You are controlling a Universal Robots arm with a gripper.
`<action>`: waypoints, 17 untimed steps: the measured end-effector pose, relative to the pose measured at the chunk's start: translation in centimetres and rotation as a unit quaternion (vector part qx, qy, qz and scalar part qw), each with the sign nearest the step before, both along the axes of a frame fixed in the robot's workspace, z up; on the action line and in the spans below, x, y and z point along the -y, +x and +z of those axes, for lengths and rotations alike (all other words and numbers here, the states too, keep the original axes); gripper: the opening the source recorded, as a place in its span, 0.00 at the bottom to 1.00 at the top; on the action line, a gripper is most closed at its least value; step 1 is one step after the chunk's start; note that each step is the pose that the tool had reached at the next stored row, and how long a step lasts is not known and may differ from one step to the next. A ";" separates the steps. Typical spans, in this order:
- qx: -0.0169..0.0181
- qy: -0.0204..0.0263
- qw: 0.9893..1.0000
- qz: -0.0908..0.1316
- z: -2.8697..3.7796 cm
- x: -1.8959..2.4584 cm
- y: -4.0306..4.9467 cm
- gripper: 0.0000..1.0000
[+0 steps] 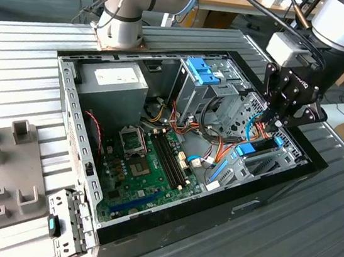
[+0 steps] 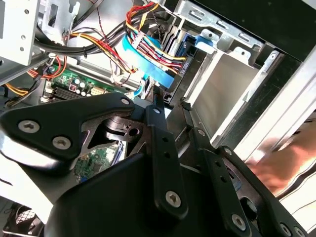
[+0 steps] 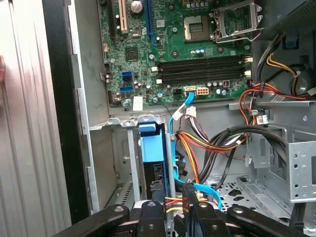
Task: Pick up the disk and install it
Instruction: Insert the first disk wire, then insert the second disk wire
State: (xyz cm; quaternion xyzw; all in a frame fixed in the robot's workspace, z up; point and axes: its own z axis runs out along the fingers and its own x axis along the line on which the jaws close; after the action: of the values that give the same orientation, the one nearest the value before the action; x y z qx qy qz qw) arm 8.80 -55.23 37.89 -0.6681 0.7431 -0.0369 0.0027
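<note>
The disk (image 3: 152, 145) stands on edge in the drive bay at the case's front corner, its bright blue rail uppermost and its dark body below. In the exterior view the disk (image 1: 246, 150) shows as a blue tab level with the bay. My gripper (image 1: 273, 124) hangs just above that bay, among orange and blue cables. In both wrist views the gripper (image 3: 173, 186) (image 2: 171, 102) has its fingers a narrow gap apart, with cables showing through the gap and nothing held between them. One fingertip (image 3: 157, 186) lies right over the disk's dark edge.
The open computer case (image 1: 80, 154) lies on a ribbed metal table, with the motherboard (image 1: 148, 163), a grey power supply (image 1: 111, 82) and a drive cage with a blue latch (image 1: 201, 72) inside. A person's hand (image 2: 281, 165) is by the case's outer wall. Grey fixtures (image 1: 3, 157) stand at the exterior view's left.
</note>
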 end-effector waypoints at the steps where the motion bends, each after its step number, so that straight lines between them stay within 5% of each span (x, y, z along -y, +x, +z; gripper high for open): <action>1: 0.000 0.000 1.000 0.000 0.03 0.00 0.00 0.30; 17: 0.000 0.000 1.000 0.000 0.59 0.00 0.00 0.30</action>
State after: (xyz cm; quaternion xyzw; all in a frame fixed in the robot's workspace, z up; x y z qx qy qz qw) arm 8.80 -55.23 38.48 -0.6681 0.7431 -0.0369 0.0027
